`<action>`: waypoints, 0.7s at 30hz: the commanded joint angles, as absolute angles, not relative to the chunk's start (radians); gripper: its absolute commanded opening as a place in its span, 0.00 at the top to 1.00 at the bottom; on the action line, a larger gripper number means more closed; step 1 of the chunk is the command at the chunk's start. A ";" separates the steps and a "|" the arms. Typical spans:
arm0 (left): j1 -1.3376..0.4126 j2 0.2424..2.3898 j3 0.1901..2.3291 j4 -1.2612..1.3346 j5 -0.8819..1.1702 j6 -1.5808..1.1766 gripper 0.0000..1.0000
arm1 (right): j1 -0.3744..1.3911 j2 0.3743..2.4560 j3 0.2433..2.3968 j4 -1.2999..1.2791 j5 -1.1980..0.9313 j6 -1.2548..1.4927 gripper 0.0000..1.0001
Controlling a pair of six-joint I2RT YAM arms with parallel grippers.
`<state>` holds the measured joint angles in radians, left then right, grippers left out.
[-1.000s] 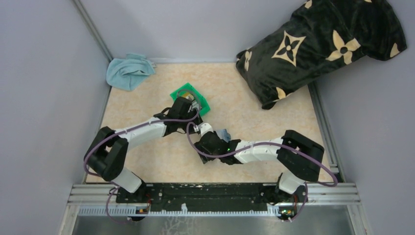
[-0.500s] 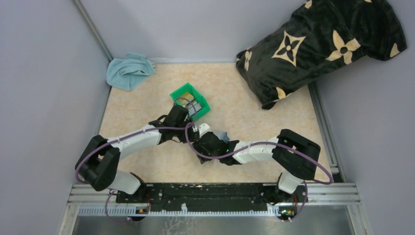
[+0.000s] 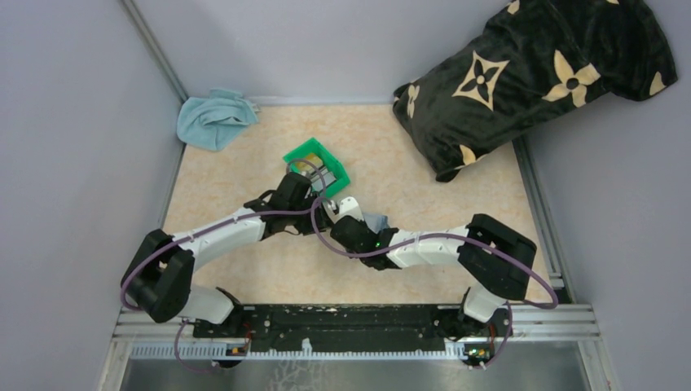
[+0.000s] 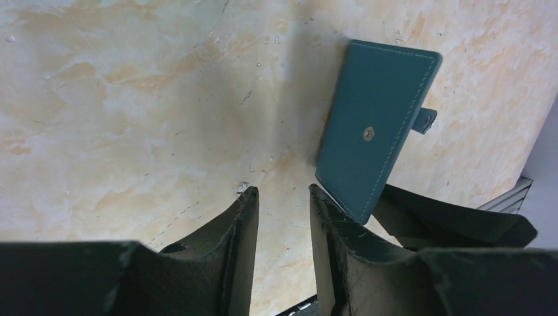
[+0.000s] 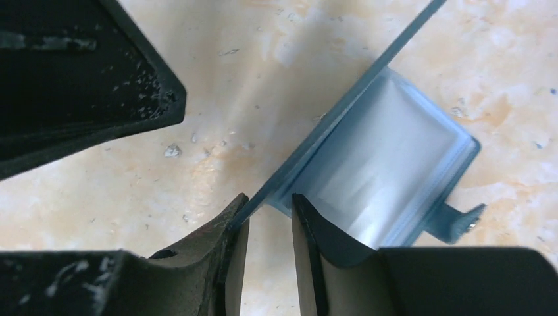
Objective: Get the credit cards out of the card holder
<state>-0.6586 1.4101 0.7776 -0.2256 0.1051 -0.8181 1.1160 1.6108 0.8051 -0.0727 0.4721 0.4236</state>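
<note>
One card holder edge, between right fingers

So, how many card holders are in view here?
1. The teal card holder lies open mid-table, just nearer than the green bin, with one flap standing up. Another could be hidden from these views.

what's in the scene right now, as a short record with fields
wallet: teal, snap on the outside, up on edge, partly open
right hand: part open, at the wallet's lower corner
left hand: open, empty, beside the wallet
cards: none seen sticking out of the wallet
bin: green, just beyond the left hand; something tan and grey inside, too small to name
cloth: light blue, far left corner
cushion: black with tan flowers, far right
</note>
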 commanded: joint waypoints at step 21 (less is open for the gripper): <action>-0.659 1.453 0.776 -0.170 0.140 -0.794 0.58 | 1.021 1.557 0.908 -0.047 0.534 0.361 0.46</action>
